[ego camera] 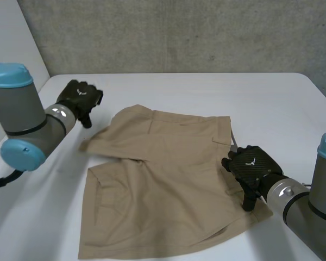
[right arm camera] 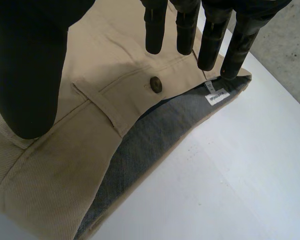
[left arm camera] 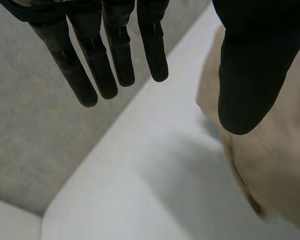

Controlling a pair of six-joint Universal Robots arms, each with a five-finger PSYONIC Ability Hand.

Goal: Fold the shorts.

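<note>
Tan shorts (ego camera: 163,179) lie flat in the middle of the white table (ego camera: 206,87), waistband to the right and legs to the left. The far leg partly overlaps the near one. My left hand (ego camera: 79,98) hovers just off the far leg's hem; its wrist view has the fingers (left arm camera: 115,45) straight, thumb apart, holding nothing, with the shorts' edge (left arm camera: 270,170) beside the thumb. My right hand (ego camera: 250,167) rests at the waistband, fingers (right arm camera: 187,25) straight over the cloth (right arm camera: 90,130) near a brown button (right arm camera: 155,84). Grey lining and a white label (right arm camera: 216,96) show at the waist opening.
A grey concrete wall (ego camera: 179,32) rises behind the table's far edge. Bare white tabletop surrounds the shorts, widest at the far side and the right. The table's left corner (left arm camera: 65,210) lies beyond my left hand.
</note>
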